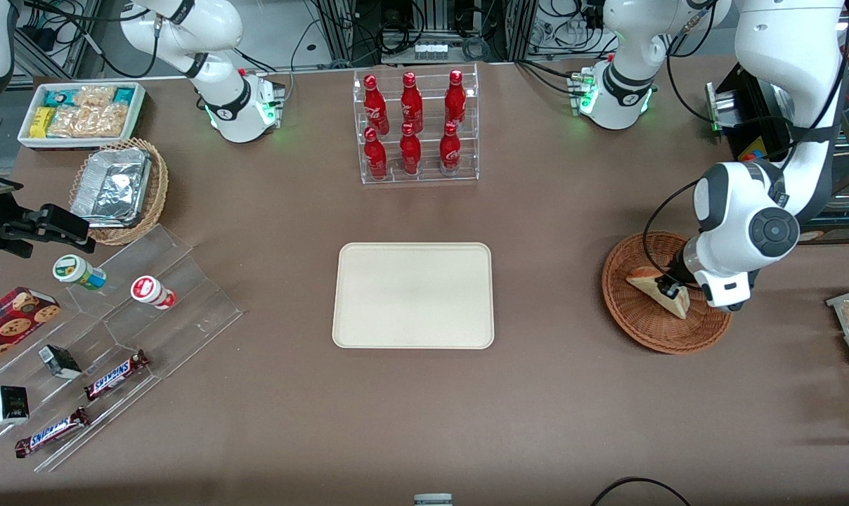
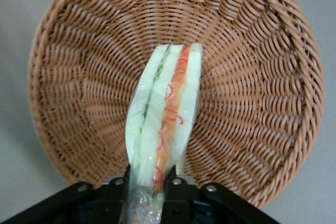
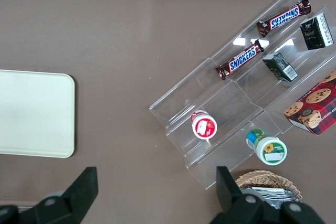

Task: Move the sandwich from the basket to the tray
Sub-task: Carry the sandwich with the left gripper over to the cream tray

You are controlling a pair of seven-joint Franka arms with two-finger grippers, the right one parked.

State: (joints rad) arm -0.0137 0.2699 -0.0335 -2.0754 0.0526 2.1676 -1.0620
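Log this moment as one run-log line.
gripper: shut on wrapped triangular sandwich | over reddish-brown round wicker basket | cream rectangular tray: bare

White glossy arm, black joint bands, black claw (image 1: 670,287)

SNICKERS on 2 candy bars (image 3: 241,62)

Reddish-brown woven basket (image 1: 642,323); pale white sandwich (image 2: 163,124) with red and green layers; cream-beige tray (image 1: 413,296); black gripper (image 2: 149,184).
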